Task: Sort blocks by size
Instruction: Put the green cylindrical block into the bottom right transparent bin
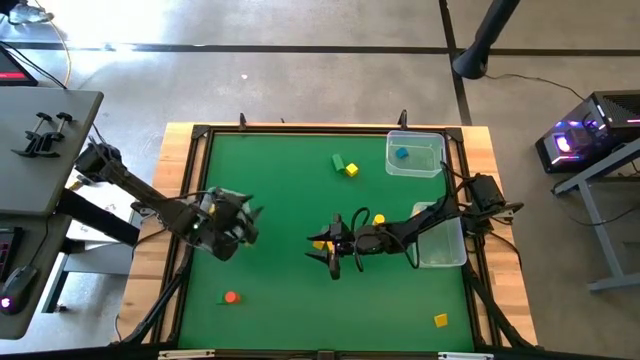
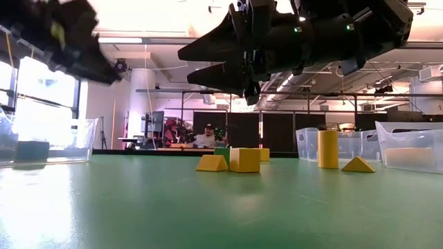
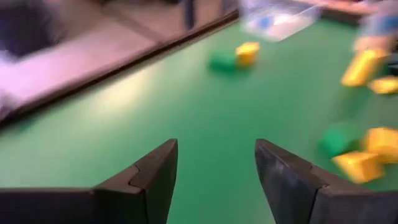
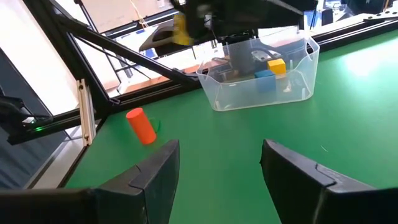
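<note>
Small blocks lie on the green table: a green and a yellow one (image 1: 346,166) at the far middle, a yellow cylinder (image 1: 379,218) standing upright, a yellow piece (image 1: 319,244) at the middle, an orange-red cylinder (image 1: 231,297) near left, and a yellow one (image 1: 440,320) near right. A blue block (image 1: 401,153) lies in the far clear bin (image 1: 432,168). My left gripper (image 1: 252,218) is open and empty at mid left above the table; its wrist view (image 3: 216,149) shows bare green between the fingers. My right gripper (image 1: 320,250) is open and empty at the middle, pointing left (image 4: 221,152).
A second clear bin (image 1: 452,250) sits at mid right under the right arm. A third clear bin (image 4: 214,93) holding a yellow and a blue block stands under the left arm. A black frame (image 1: 300,130) edges the table. Bare green lies near middle.
</note>
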Robot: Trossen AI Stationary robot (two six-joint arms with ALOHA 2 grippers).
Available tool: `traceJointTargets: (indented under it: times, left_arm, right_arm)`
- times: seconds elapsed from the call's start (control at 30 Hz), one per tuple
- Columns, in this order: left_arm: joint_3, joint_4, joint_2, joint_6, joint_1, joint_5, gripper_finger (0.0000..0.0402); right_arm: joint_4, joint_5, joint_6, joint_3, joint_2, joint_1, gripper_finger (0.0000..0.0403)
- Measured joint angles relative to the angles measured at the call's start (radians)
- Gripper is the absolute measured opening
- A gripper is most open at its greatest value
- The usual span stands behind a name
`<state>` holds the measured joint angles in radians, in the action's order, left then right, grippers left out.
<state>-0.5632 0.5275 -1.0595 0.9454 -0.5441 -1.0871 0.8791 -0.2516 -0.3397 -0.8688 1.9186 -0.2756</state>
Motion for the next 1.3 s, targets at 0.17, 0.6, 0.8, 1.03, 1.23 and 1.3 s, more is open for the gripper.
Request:
traceJointTargets:
  times: [0.17,0.6,0.8,1.03,1.23,1.3]
  left_arm:
    - [0.0,-0.349,-0.068,-0.41,-0.01,0.025,0.0195]
    - [0.0,-0.662,-0.41,-0.476,0.11,0.183,0.0195]
    - [0.0,-0.967,-0.538,-0.631,0.19,0.382,0.0195]
    - [0.0,-1.411,-0.688,-0.738,0.281,0.622,0.0195]
    - [-0.01,-1.578,-0.806,-0.684,0.318,0.663,0.0195]
    - [-0.014,-1.573,-0.826,-0.658,0.323,0.662,0.0195]
  right_arm:
    - [0.0,0.0,0.0,0.0,0.0,0.0,0.0216]
    - [0.0,0.001,0.034,0.0,-0.027,0.014,0.0216]
    - [-0.137,0.001,0.11,-0.001,-0.176,0.074,0.0216]
    - [-0.537,-0.062,-0.004,-0.002,-0.393,0.22,0.0216]
    - [-0.79,-0.129,-0.108,-0.002,-0.394,0.339,0.0216]
    - [-0.83,-0.12,-0.132,-0.001,-0.374,0.37,0.0216]
